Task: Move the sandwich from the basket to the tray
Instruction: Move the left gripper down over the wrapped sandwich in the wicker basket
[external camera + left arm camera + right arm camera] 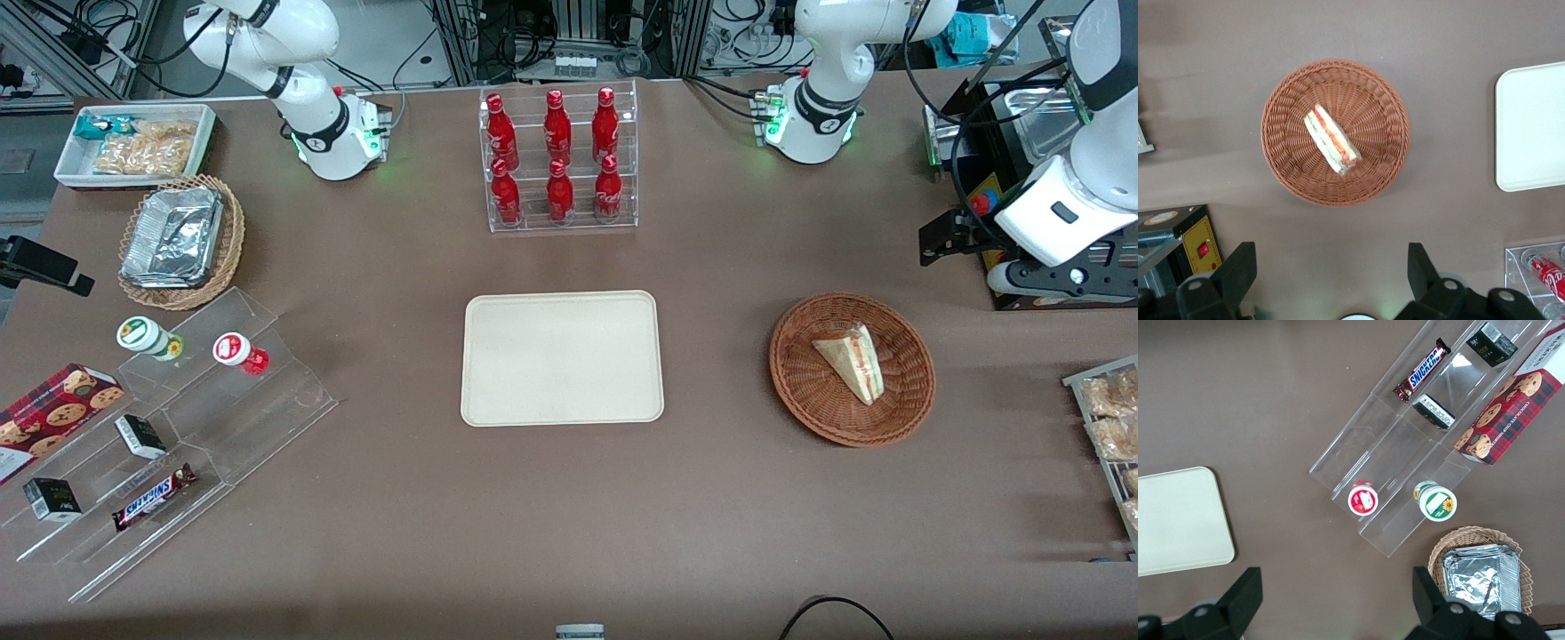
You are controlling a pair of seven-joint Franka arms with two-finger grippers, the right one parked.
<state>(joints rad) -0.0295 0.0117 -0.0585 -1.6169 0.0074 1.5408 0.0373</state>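
Observation:
The sandwich (852, 360), a pale triangular wedge with red and green filling, lies in the reddish-brown wicker basket (800, 391). The cream tray (562, 357) lies bare at the table's middle, beside the basket toward the parked arm's end. My left gripper (1062, 277) hangs high above the table, farther from the front camera than the basket and toward the working arm's end. In the left wrist view my gripper (1331, 263) is open wide and empty, with the sandwich (1331, 139), basket (1285, 160) and tray (1531, 133) below it. The tray also shows in the right wrist view (1178, 520).
A clear rack of red bottles (558, 160) stands farther back than the tray. A clear stepped shelf with snacks (178, 427), a tan basket of foil containers (182, 240) and a white snack bin (133, 142) lie toward the parked arm's end. Bagged pastries (1111, 427) and a black box (1005, 133) flank the basket.

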